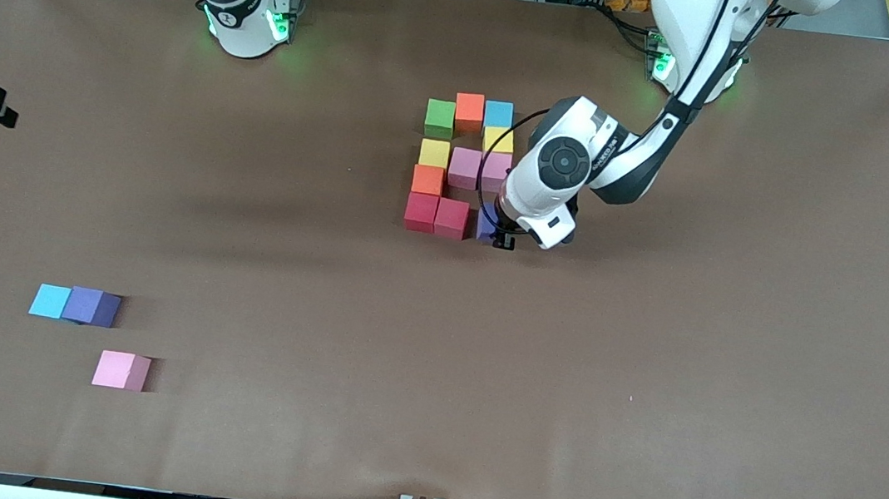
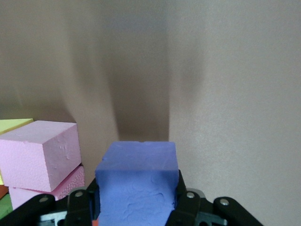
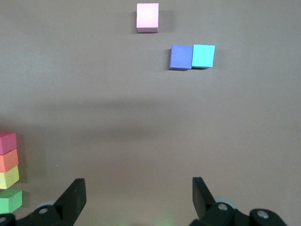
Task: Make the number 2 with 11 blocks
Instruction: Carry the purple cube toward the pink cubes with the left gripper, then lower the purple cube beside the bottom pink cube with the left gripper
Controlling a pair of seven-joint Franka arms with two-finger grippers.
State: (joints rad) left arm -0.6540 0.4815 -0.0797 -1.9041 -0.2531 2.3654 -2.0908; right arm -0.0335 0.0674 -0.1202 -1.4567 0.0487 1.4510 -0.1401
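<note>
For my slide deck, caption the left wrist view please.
Left claw shut on a purple block, beside two pink blocks of the number 2.

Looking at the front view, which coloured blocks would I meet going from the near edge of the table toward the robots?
Loose pink block → loose purple block → corner red block → orange block → yellow block → green block.

Bench: plain matte brown. Grouped cubes: green cube, orange cube, blue cube, two yellow, two pink, second orange, two red, purple cube. Loose cubes: light blue cube, violet cube, pale pink cube; arms white and black.
</note>
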